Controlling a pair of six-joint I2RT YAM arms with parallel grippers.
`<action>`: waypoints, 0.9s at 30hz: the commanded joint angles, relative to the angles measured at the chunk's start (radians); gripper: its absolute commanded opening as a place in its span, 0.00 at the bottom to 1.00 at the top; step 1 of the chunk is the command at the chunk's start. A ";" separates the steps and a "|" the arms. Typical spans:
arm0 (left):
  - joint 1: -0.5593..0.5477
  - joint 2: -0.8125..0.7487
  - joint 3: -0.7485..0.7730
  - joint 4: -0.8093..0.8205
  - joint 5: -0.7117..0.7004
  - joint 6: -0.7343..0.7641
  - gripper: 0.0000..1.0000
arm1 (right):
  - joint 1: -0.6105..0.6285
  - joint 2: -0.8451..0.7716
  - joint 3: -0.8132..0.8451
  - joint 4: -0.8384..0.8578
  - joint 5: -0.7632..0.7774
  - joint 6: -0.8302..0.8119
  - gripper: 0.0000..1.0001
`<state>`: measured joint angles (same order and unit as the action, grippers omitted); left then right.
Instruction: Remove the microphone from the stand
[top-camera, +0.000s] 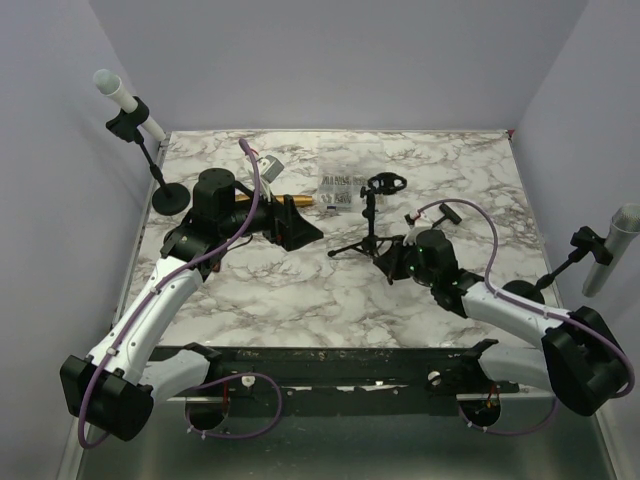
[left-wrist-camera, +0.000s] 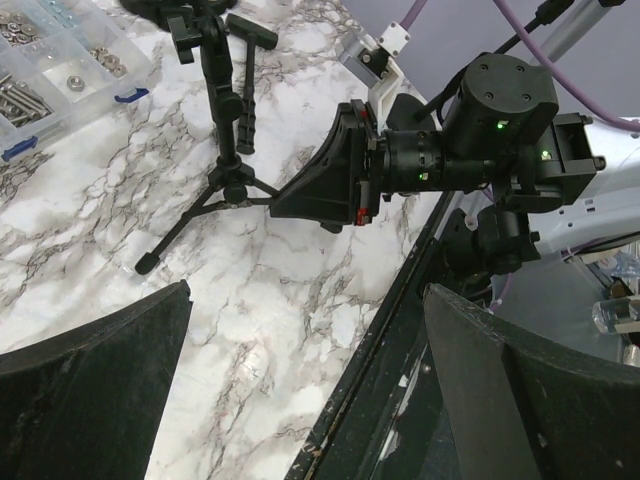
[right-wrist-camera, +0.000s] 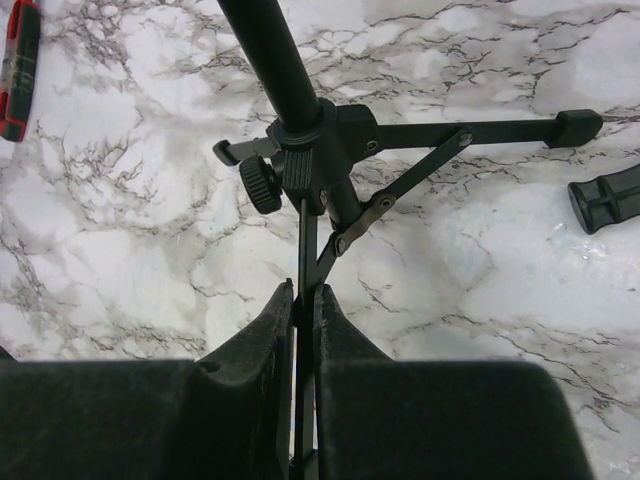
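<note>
A small black tripod stand (top-camera: 368, 225) stands mid-table with its top clip (top-camera: 385, 183) empty. It also shows in the left wrist view (left-wrist-camera: 225, 150) and the right wrist view (right-wrist-camera: 300, 130). A microphone with a gold band (top-camera: 298, 202) lies on the table to the left of the stand, just behind my left gripper (top-camera: 300, 232). My left gripper (left-wrist-camera: 310, 380) is open and empty, with its jaws wide apart over the marble. My right gripper (top-camera: 392, 262) is shut on one thin leg (right-wrist-camera: 303, 260) of the stand, low near the table (right-wrist-camera: 303, 295).
A clear parts box (top-camera: 340, 190) with screws sits behind the stand. A black T-shaped handle (top-camera: 447, 212) lies to its right. A white microphone on a round-base stand (top-camera: 130, 110) is at the far left, and a grey one (top-camera: 610, 250) is at the right edge.
</note>
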<state>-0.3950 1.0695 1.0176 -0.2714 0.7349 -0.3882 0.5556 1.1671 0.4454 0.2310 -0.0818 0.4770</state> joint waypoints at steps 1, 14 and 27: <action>-0.005 -0.014 -0.004 0.006 0.006 0.017 0.98 | 0.004 0.043 -0.010 0.031 0.026 0.060 0.01; -0.006 -0.011 -0.005 0.006 0.007 0.015 0.98 | 0.004 0.110 -0.056 -0.068 -0.019 0.187 0.15; -0.008 -0.006 -0.004 0.004 0.006 0.018 0.98 | 0.004 -0.014 0.022 -0.189 0.068 0.128 0.63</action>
<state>-0.3950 1.0695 1.0176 -0.2718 0.7349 -0.3882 0.5613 1.2167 0.4217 0.1101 -0.0643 0.6350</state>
